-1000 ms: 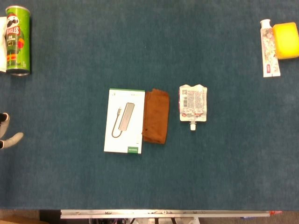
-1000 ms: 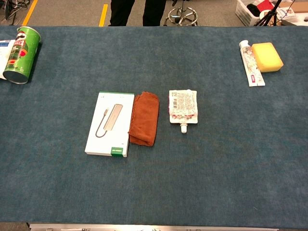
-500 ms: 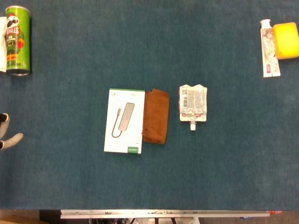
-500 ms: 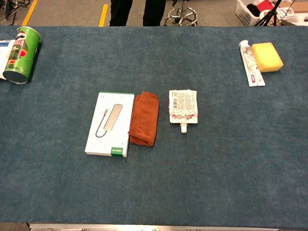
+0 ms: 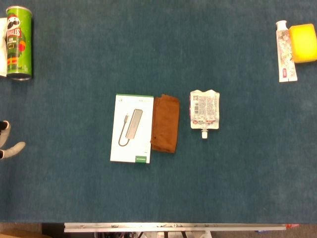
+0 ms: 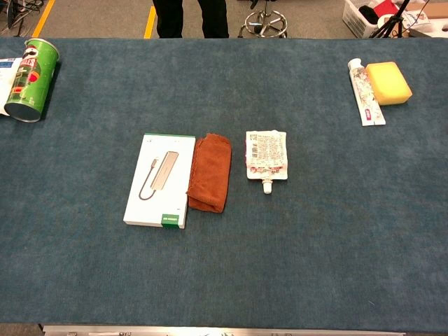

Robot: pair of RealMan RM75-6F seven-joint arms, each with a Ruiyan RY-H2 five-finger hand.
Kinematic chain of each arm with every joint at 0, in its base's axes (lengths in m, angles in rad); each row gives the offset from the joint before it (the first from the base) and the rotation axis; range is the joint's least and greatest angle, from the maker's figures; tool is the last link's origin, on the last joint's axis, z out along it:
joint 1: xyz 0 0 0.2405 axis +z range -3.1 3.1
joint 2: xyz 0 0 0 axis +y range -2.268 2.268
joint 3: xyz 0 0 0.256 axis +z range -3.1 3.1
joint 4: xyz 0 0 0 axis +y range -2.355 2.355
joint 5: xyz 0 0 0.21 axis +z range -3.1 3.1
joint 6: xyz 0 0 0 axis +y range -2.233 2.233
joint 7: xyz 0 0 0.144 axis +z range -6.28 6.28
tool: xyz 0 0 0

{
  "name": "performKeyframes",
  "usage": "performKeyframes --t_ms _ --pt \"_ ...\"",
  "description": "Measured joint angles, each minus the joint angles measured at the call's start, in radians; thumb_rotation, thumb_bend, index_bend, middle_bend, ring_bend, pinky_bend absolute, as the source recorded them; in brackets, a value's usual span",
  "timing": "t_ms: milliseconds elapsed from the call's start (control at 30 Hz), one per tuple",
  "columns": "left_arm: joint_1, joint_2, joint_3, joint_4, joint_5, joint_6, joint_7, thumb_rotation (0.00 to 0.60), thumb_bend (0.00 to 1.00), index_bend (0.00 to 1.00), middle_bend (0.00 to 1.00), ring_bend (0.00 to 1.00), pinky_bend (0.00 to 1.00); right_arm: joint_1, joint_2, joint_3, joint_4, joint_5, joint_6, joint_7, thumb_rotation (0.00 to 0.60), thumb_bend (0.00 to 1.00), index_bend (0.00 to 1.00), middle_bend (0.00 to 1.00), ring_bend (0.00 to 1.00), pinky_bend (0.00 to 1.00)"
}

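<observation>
Fingertips (image 5: pixel 11 147) of the left robot hand (image 5: pixel 6 141) are peeking in at the table's (image 5: pixel 237 163) left edge, apart, gripping nothing; nearest, mid-table, a white box (image 5: pixel 131 128) is lying flat, brown cloth (image 5: pixel 165 123) touching it, pouch (image 5: pixel 204 110) just beside.

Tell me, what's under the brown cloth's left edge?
The brown cloth seems to overlap the right edge of the white box, so a thin strip of that box looks hidden beneath it. The rest lies on the blue table. Anything else under the cloth is covered from view.
</observation>
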Motion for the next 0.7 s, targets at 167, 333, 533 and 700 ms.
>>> performKeyframes --t_ms 167,333,533,700 --pt "-0.003 0.007 0.005 -0.018 -0.007 -0.017 -0.056 0.6 0.0 0.95 1.0 0.67 0.13 0.007 0.0 -0.012 0.004 -0.019 -0.003 0.085 0.417 0.0 1.0 1.0 1.0 0.09" --pt "-0.011 0.023 0.019 -0.041 0.005 -0.033 -0.169 0.6 0.0 0.95 1.0 0.68 0.13 0.024 0.012 -0.044 0.006 -0.064 -0.018 0.244 0.416 0.0 1.0 1.0 1.0 0.09" --pt "-0.027 0.047 0.048 -0.065 0.056 -0.035 -0.406 0.6 0.0 0.96 1.0 0.69 0.13 0.064 0.04 -0.113 0.013 -0.154 -0.042 0.495 0.414 0.0 1.0 1.0 1.0 0.09" --pt "-0.052 0.076 0.089 -0.083 0.122 -0.032 -0.68 0.529 0.0 0.96 1.0 0.7 0.13 0.108 0.065 -0.183 0.022 -0.239 -0.056 0.715 0.415 0.0 1.0 1.0 1.0 0.09"
